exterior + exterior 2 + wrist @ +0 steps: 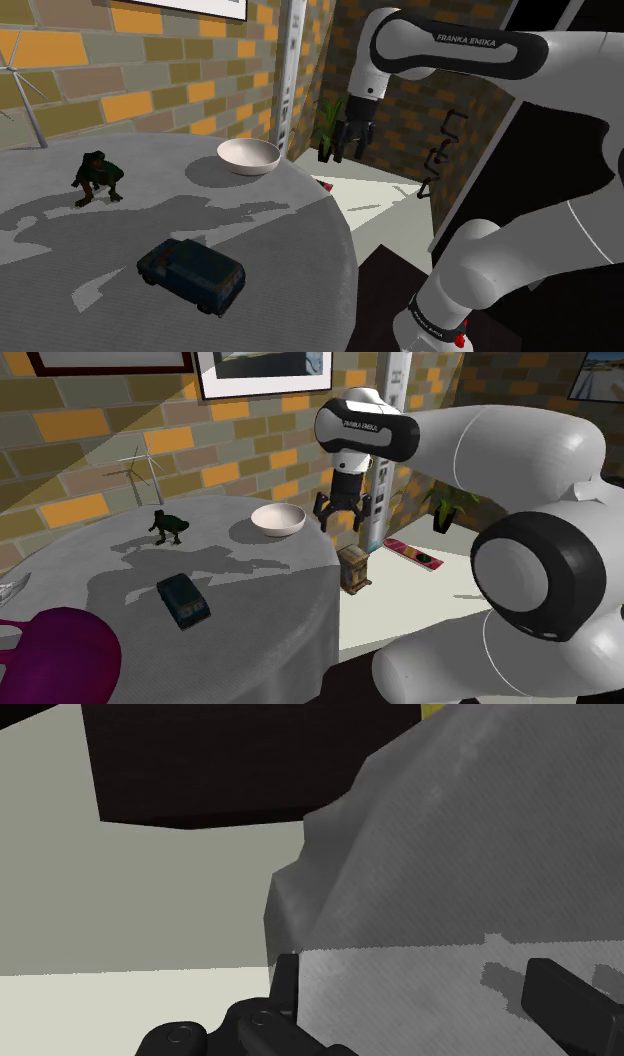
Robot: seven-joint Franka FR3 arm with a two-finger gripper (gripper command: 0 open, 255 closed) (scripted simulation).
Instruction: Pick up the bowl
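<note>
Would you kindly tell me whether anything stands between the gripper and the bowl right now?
Nothing visible does. The open gripper hangs near the table's edge beside the bowl; the toy car and dark green figure sit farther off.

Both exterior views look down across the table (270, 225) from beside the arm (455, 42), sharing its top.

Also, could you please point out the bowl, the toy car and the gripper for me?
bowl (249, 155): shoulder view, inner hollow.
toy car (195, 270): shoulder view, roof.
gripper (341, 521): second exterior view, midway between fingertips.
</note>
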